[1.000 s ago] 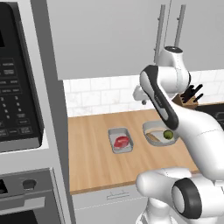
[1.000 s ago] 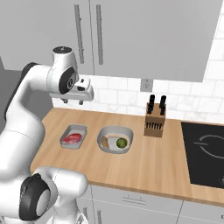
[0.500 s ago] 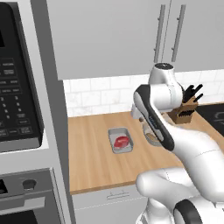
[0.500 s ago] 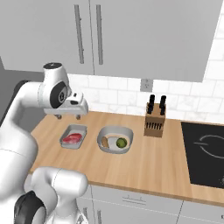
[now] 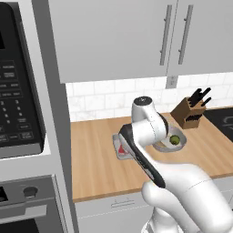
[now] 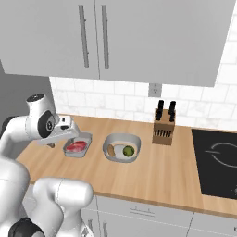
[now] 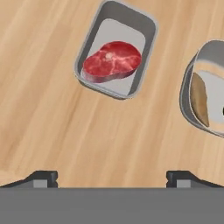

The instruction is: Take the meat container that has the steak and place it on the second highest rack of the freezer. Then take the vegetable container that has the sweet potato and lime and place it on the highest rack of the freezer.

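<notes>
The steak (image 7: 113,60), a flat red oval, lies in a grey rectangular tray (image 7: 119,31) on the wooden counter. In the hand view my gripper (image 7: 111,178) hovers open above the counter just short of the tray, with nothing between its fingertips (image 7: 43,177). To the tray's right sits the round grey vegetable container (image 7: 186,94) with the sweet potato (image 7: 200,98). From the right base view, the gripper (image 6: 58,140) hangs left of and above the tray (image 6: 88,139); the bowl (image 6: 121,137) holds the sweet potato (image 6: 111,150) and lime (image 6: 128,150). The freezer is out of view.
A knife block (image 6: 163,129) stands behind the bowl near the tiled wall. A black cooktop (image 6: 217,157) lies at the right. Grey wall cabinets (image 6: 102,37) hang overhead. The oven and microwave column (image 5: 18,100) borders the counter's left end.
The arm has swung down from head height toward the counter, bringing the open gripper above the counter just short of the steak tray. Tray and bowl have not moved.
</notes>
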